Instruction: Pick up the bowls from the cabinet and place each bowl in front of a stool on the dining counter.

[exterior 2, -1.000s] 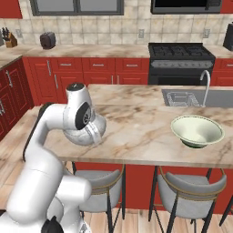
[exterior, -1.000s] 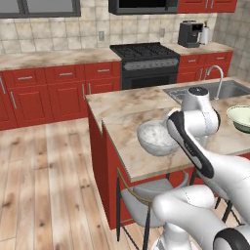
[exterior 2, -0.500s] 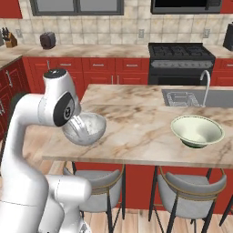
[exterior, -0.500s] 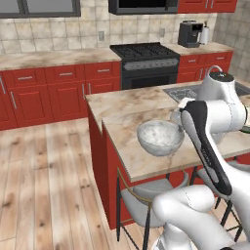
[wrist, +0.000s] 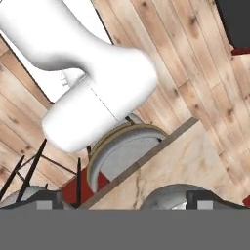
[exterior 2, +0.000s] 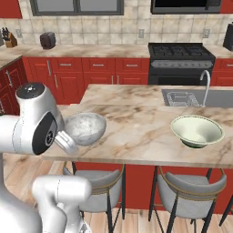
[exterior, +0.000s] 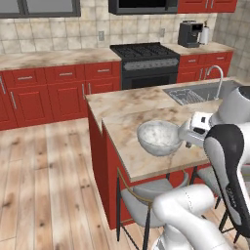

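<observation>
Now the gripper (wrist: 126,204) stands wide open, holding nothing, fingertips at the frame's bottom edge just above the marbled bowl (exterior: 159,137), which sits low in the frame on the dining counter (exterior: 122,136); the cream bowl (exterior 2: 197,131) sits at right in the right base view.

Glossy white arm (exterior: 229,161), dark joints

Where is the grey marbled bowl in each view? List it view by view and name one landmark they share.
Left base view: the grey marbled bowl sits mid-frame, right of centre, near the counter's front edge.
Right base view: it sits left of centre, beside the arm.
Hand view: its rim shows at the bottom, right of centre.
Shared landmark: the grey stool under the counter edge nearest the bowl.
</observation>
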Robot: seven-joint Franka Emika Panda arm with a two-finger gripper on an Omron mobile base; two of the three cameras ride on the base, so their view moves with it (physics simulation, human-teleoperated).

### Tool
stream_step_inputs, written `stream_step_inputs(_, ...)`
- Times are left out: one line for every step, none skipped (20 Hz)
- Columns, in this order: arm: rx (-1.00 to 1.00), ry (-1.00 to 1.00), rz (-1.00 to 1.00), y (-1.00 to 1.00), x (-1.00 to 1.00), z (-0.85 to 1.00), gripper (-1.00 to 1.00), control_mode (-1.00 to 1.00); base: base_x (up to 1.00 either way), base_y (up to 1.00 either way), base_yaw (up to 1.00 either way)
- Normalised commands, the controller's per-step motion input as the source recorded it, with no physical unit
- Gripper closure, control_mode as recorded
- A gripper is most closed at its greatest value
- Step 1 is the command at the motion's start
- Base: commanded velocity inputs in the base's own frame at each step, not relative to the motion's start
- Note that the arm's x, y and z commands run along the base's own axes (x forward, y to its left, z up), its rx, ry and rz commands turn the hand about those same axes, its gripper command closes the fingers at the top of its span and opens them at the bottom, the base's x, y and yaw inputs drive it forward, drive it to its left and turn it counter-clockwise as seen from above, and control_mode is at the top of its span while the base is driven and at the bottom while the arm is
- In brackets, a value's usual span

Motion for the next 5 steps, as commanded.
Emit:
stream_step_inputs(0.00, -0.20, 0.10, -0.47, -0.18, 0.00, -1.00, -1.00, 0.00, 0.00, 0.00)
stream_step_inputs(0.00, -0.18, 0.07, -0.50, -0.08, 0.00, -1.00, -1.00, 0.00, 0.00, 0.00)
stream_step_inputs(0.00, -0.13, 0.07, -0.56, 0.00, 0.00, -1.00, -1.00, 0.00, 0.00, 0.00)
stream_step_inputs(-0.01, -0.08, 0.06, -0.59, 0.00, 0.00, -1.00, -1.00, 0.00, 0.00, 0.00)
stream_step_inputs(-0.04, -0.01, 0.05, -0.62, 0.00, 0.00, -1.00, -1.00, 0.00, 0.00, 0.00)
